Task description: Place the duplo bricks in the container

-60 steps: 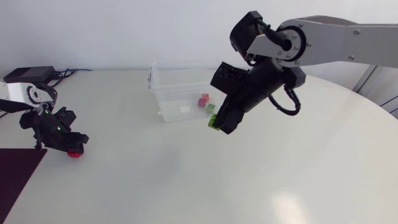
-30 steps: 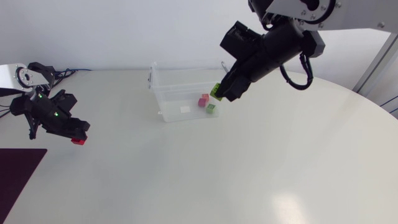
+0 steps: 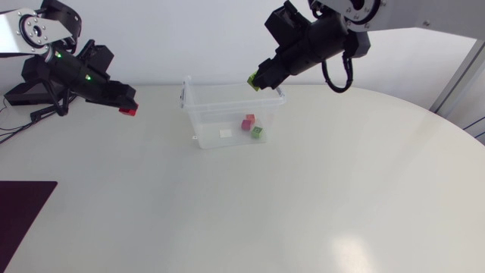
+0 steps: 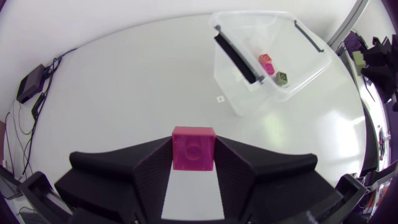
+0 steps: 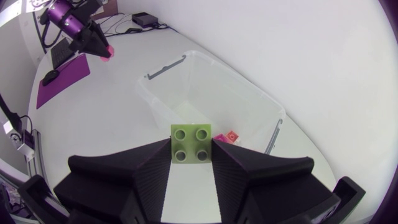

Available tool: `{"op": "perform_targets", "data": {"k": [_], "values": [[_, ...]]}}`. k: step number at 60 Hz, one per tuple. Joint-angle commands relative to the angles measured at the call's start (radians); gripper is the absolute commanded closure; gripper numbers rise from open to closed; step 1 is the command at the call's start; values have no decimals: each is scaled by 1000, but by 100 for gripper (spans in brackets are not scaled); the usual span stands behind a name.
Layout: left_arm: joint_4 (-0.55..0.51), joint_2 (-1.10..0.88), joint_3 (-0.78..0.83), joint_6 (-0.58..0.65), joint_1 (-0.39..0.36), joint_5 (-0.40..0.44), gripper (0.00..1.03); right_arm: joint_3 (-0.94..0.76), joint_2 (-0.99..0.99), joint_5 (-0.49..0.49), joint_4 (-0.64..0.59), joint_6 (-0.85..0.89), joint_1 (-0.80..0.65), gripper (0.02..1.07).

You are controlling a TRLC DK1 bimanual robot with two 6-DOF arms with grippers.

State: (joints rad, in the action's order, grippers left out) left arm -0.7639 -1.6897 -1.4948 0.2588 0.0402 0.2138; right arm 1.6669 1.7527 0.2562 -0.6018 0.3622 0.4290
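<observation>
A clear plastic container (image 3: 191, 102) stands at the table's back middle, with a pink brick, a red brick and a green brick (image 3: 258, 133) inside. My left gripper (image 3: 127, 109) hovers above the table to the container's left, shut on a red-pink brick (image 4: 193, 147). In its wrist view the container (image 4: 236, 56) lies ahead with the three bricks (image 4: 266, 62) in it. My right gripper (image 3: 256, 80) hangs over the container's back right rim, shut on a lime green brick (image 5: 191, 144). Ahead of that brick lies the open container (image 5: 163, 104) with a pink brick (image 5: 231, 136) and a red brick.
A dark purple mat (image 3: 19, 208) lies at the table's front left edge. A black box with cables (image 4: 29, 83) sits near the table's far left edge. A small white label (image 3: 225, 133) lies on the container floor.
My left gripper closed on the red-pink brick, lifted it off the table and carried it up toward the container. My right gripper rose with the green brick from beside the container to above its rim.
</observation>
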Motion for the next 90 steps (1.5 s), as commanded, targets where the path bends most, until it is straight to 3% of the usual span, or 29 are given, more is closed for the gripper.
{"op": "perform_targets", "data": {"k": [1, 22, 33, 36, 40, 42, 55, 67, 77, 82, 90], "values": [[26, -21, -59, -58, -19, 27, 67, 33, 60, -17, 42, -40, -18, 84], [229, 4, -110, -162, -79, 130, 67, 157, 229, -64, 125, -92, -47, 83], [245, -33, -157, -182, -132, 139, 67, 218, 314, -98, 140, -98, -53, 79], [262, -39, -162, -191, -145, 139, 66, 229, 335, -114, 145, -101, -53, 61], [281, -57, -171, -199, -152, 139, 65, 248, 357, -130, 135, -111, -55, 15], [290, -64, -174, -201, -157, 139, 64, 252, 360, -135, 134, -118, -58, 5], [342, -142, -228, -225, -203, 139, 63, 205, 281, -133, 132, -124, -76, 6], [364, -235, -295, -227, -260, 125, 61, 62, 130, -126, 142, -118, -108, 6], [362, -312, -344, -230, -283, 96, 5, -73, 10, -118, 158, -97, -124, 6], [347, -329, -360, -225, -289, 84, 4, -127, -41, -118, 160, -89, -130, 6], [230, -360, -440, -188, -298, 32, 4, -225, -139, -118, 180, -81, -153, 6]]}}
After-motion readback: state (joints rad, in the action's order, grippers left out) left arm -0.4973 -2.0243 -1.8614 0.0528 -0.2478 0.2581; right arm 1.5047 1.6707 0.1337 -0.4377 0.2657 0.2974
